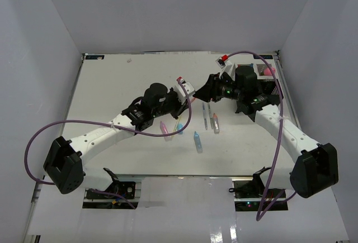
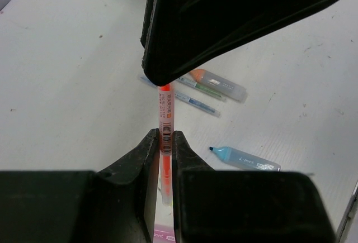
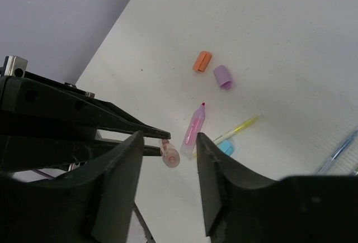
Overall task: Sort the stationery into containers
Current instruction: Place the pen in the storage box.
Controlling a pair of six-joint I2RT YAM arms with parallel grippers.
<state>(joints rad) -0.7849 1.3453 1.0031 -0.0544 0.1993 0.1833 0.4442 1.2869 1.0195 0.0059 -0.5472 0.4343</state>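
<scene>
top: high, rear, whole table | wrists: close, angled down | shared: table

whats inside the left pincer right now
An orange pen, clamped between the fingers of the left pincer. Its far tip cannot be seen from the left wrist: the open right pincer covers it.

Table, seen from above; both arms reach from the near edge toward its centre. The left gripper clamps a pen above the table. The pen's far end lies between the spread fingers of the right gripper, which faces it from the right.

On the table, nearer than the grippers, lie from left to right:
- a first marker with a slim pen just beside it
- a second marker, nearest of all
- two thin pens side by side
- a third marker

In the right wrist view two loose caps lie just beside each other, beyond the first marker's tip. The organizer stands in the far right corner, behind the right arm.
</scene>
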